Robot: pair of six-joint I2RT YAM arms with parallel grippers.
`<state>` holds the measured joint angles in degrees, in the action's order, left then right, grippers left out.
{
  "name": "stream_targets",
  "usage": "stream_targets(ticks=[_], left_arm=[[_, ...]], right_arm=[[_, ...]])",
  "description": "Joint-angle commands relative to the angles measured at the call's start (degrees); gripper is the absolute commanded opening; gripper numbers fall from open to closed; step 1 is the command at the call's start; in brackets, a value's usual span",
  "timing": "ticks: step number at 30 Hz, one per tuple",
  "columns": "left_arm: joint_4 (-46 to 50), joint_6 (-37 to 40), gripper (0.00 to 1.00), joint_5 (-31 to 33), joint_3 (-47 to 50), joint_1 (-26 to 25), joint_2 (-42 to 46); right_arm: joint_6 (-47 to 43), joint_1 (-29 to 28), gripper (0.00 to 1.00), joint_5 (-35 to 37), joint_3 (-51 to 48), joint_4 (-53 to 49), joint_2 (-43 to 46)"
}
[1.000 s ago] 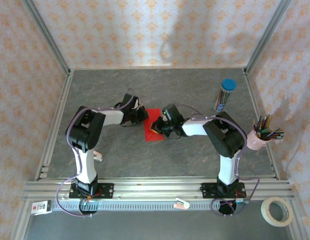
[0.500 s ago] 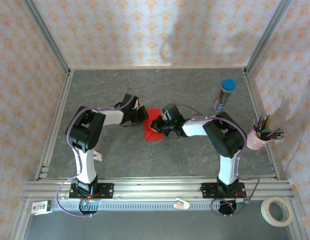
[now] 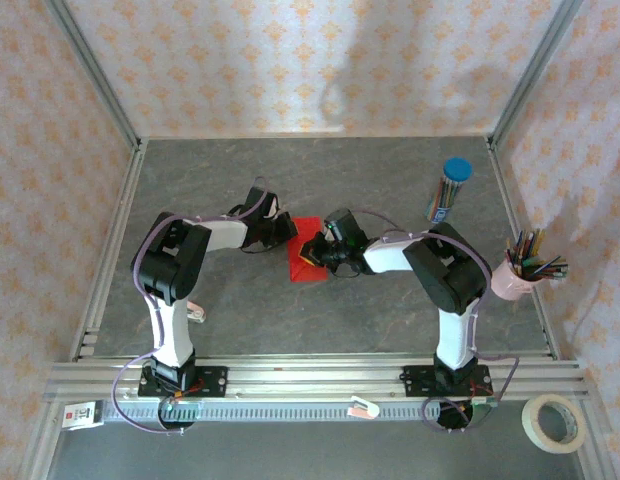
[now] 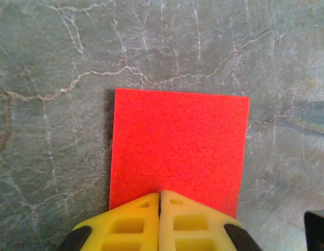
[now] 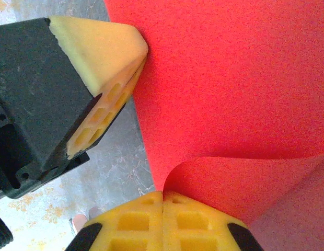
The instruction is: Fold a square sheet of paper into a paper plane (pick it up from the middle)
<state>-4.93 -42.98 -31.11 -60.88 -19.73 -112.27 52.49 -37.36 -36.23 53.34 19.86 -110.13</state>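
Observation:
The square sheet of paper [image 3: 302,270] is bright red and lies mid-table between both arms. In the left wrist view it [image 4: 180,141] lies flat on the grey surface. My left gripper [image 4: 160,192] is shut, its yellow tips resting on the sheet's near edge. In the right wrist view the sheet [image 5: 230,78] has one corner curled up and over. My right gripper [image 5: 163,192] is shut on that curled corner. The left gripper's fingers [image 5: 102,63] touch the sheet's left edge there. From above, the left gripper [image 3: 290,232] and right gripper [image 3: 312,252] meet over the sheet.
A blue-capped tube of coloured pencils [image 3: 449,190] stands at the back right. A pink cup of pencils [image 3: 520,272] sits by the right wall. A tape roll [image 3: 555,422] lies outside the front rail [image 3: 310,375]. Patterned walls close in three sides.

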Motion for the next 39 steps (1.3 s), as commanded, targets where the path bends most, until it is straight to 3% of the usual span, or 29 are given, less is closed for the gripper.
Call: stream_targets(ticks=[1, 39], left_arm=[[2.4, 0.6, 0.07, 0.6, 0.9, 0.0, -1.4], [2.0, 0.4, 0.07, 0.5, 1.6, -0.1, -1.5]], right_arm=[[0.2, -0.4, 0.0, -0.6, 0.4, 1.9, -1.0], [1.9, -0.4, 0.0, 0.2, 0.0, 4.4, -2.5]])
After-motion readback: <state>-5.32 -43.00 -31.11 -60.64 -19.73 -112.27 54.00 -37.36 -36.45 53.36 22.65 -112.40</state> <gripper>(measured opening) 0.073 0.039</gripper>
